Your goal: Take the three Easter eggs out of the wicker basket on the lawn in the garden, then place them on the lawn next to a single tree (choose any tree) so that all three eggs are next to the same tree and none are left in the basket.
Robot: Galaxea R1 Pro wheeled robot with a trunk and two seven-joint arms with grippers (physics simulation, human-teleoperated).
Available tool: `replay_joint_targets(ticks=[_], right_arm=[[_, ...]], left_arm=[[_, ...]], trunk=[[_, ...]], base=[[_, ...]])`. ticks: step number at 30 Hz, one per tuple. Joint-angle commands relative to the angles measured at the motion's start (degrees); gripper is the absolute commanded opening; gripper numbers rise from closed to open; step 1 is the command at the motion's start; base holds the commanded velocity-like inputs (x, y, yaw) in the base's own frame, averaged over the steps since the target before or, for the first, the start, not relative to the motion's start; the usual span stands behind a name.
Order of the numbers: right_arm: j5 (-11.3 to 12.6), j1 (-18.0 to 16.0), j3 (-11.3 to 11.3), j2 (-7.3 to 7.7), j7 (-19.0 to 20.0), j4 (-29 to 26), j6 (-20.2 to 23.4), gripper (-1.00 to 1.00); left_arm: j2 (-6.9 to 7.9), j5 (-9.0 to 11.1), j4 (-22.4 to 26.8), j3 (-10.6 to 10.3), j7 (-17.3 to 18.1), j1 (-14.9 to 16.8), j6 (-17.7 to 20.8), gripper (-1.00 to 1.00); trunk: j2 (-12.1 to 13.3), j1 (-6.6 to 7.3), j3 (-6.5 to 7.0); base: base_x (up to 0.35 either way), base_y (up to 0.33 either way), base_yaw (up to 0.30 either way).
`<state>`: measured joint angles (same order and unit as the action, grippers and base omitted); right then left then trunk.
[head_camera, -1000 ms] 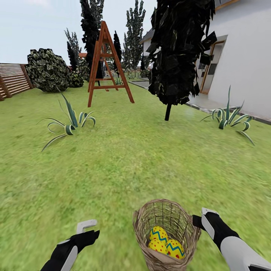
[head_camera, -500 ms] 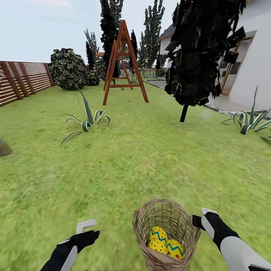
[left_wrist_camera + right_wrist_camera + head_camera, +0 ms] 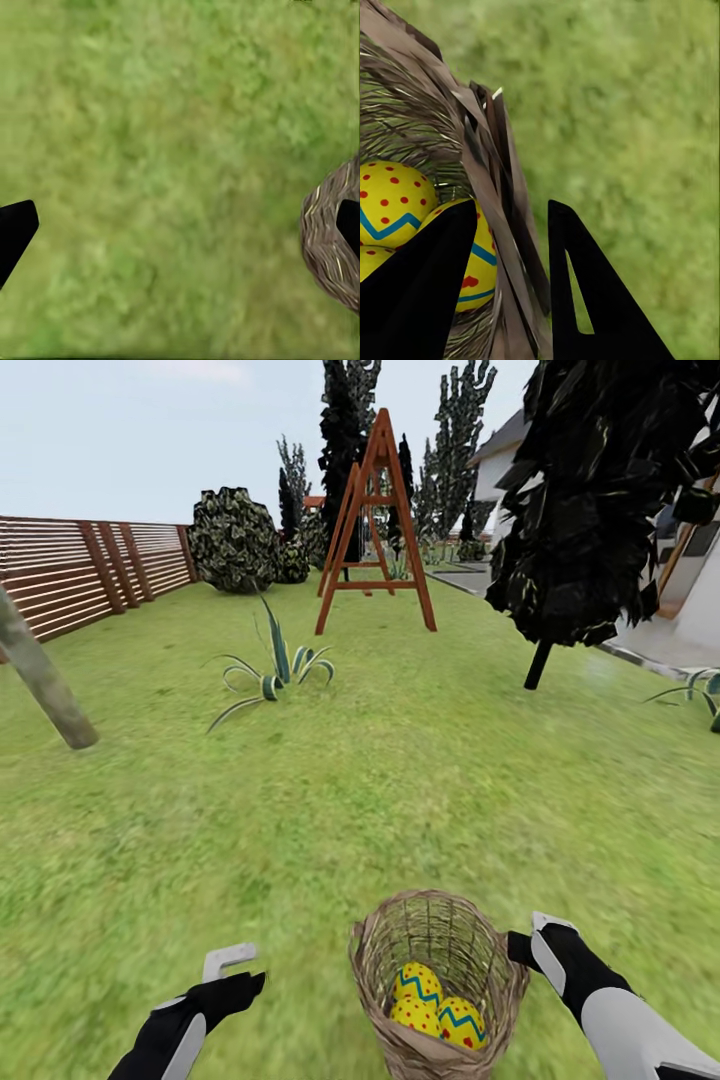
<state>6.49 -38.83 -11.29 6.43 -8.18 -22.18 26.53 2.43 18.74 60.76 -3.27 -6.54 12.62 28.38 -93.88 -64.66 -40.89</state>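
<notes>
Right gripper (image 3: 514, 247) clenched on wicker basket (image 3: 440, 950) rim, three Easter eggs (image 3: 430, 1005) inside. Left gripper (image 3: 228, 965) spread, empty. Tree (image 3: 45, 685) trunk far ahead-left, nearer left arm.

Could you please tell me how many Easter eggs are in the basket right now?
3 yellow zigzag-banded Easter eggs lie clustered in the brown wicker basket: one farthest from the robot, one nearer on its left, one nearer on its right.

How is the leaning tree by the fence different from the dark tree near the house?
The leaning tree shows a thick, pale, bare trunk, tilted; the dark tree has a thin, nearly upright trunk under a big mass of black leaves. The leaning one stands by the fence, the dark one nearer the house. Both grow from the lawn.
</notes>
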Motion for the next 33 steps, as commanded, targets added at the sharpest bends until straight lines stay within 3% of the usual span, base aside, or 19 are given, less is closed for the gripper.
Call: replay_joint_targets(ticks=[1,33], right_arm=[[1.0,0.0,-0.1,-0.01,-0.3,-0.1,0.2,-1.0],[1.0,0.0,0.0,-0.12,-0.3,-0.1,0.2,-1.0]], left_arm=[[0.05,0.6,0.1,-0.2,-0.6,0.0,0.2,1.0],[0.03,0.5,-0.6,0.0,-0.7,0.0,0.3,1.0]], trunk=[[0.0,0.01,-0.08],[0.0,0.01,-1.04]], base=[[0.0,0.007,0.269],[0.0,0.0,0.269]])
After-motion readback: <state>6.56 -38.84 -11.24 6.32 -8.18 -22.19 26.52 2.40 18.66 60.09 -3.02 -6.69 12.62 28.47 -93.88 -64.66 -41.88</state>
